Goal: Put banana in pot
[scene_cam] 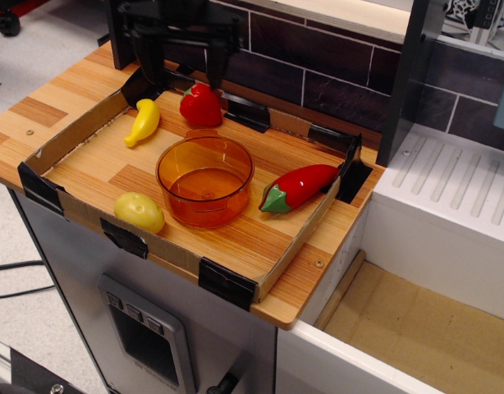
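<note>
The small yellow banana (143,121) lies on the wooden tray floor at the back left, left of the red strawberry-like toy. The translucent orange pot (204,180) stands empty in the middle of the tray. My black gripper (180,72) hangs open above the tray's back left edge, above and slightly right of the banana, its fingers (213,71) spread wide with nothing between them.
A red strawberry-like toy (201,105) sits behind the pot. A red chili pepper toy (298,187) lies right of the pot. A pale-yellow lemon toy (139,212) lies at the front left. The cardboard-walled tray (112,234) bounds them. A white sink (449,205) stands to the right.
</note>
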Controlling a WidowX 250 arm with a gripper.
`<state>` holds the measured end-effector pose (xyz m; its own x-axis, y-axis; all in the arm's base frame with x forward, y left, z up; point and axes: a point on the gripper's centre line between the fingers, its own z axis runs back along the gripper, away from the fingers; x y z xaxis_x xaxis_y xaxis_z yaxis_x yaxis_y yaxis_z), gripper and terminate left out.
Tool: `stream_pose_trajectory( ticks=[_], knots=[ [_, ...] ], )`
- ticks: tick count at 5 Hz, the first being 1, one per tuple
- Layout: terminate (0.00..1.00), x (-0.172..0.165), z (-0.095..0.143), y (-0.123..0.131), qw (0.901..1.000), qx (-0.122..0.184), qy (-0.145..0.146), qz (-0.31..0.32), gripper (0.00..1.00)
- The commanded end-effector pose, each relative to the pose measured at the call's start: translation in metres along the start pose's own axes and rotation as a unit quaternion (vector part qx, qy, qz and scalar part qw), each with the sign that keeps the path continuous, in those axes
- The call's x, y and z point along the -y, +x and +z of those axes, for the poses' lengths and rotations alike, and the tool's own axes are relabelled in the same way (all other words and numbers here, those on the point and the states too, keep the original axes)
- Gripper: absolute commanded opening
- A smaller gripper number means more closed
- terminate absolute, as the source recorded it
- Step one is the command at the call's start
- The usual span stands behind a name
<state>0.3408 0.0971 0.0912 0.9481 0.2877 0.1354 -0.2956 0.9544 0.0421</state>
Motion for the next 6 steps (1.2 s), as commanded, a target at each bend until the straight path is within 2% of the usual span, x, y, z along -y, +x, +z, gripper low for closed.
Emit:
stream_pose_trajectory(
  ticks=[1, 2, 3, 4, 6],
  knots=[
    [0.00, -0.036, -0.004, 0.014, 0.9995, 0.021, 0.021, 0.003, 1.00],
    [0.00, -0.046, -0.020, 0.015, 0.9991, 0.022, 0.035, -0.004, 1.00],
    [0.00, -0.054, -0.035, 0.016, 0.9990, 0.007, 0.042, -0.013, 1.00],
    [0.00, -0.055, -0.049, 0.018, 0.9987, -0.007, 0.043, -0.027, 1.00],
    [0.00, -0.055, -0.063, 0.017, 0.9983, -0.013, 0.038, -0.042, 1.00]
  ],
)
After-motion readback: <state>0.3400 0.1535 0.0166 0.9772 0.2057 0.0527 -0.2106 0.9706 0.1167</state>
